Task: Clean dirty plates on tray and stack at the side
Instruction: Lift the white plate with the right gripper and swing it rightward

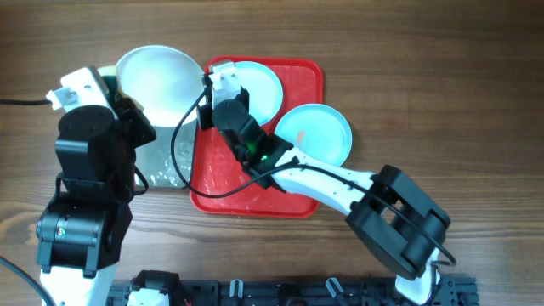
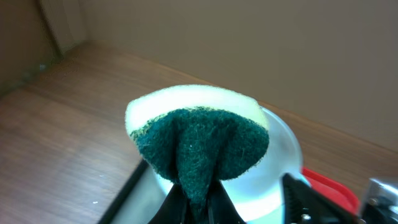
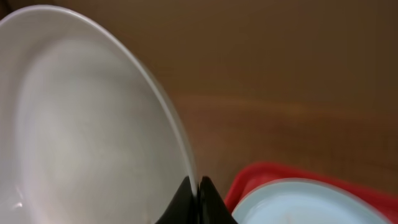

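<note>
My right gripper (image 1: pixel 206 87) is shut on the rim of a white plate (image 1: pixel 157 78) and holds it tilted over the silver metal tray, left of the red tray (image 1: pixel 221 183). The right wrist view shows the jaws (image 3: pixel 198 186) pinching that plate's edge (image 3: pixel 81 124). My left gripper (image 1: pixel 113 85) is shut on a green and yellow sponge (image 2: pixel 199 137), just left of the held plate (image 2: pixel 283 149). A second plate (image 1: pixel 259 85) lies on the red tray's far end. A third pale aqua plate (image 1: pixel 316 132) rests at the tray's right edge, partly over the table.
The silver metal tray (image 1: pixel 163 166), wet with droplets, lies left of the red tray, partly under my left arm. The wooden table (image 1: pixel 442 76) stretches to the right. A black rail (image 1: pixel 280 293) runs along the front edge.
</note>
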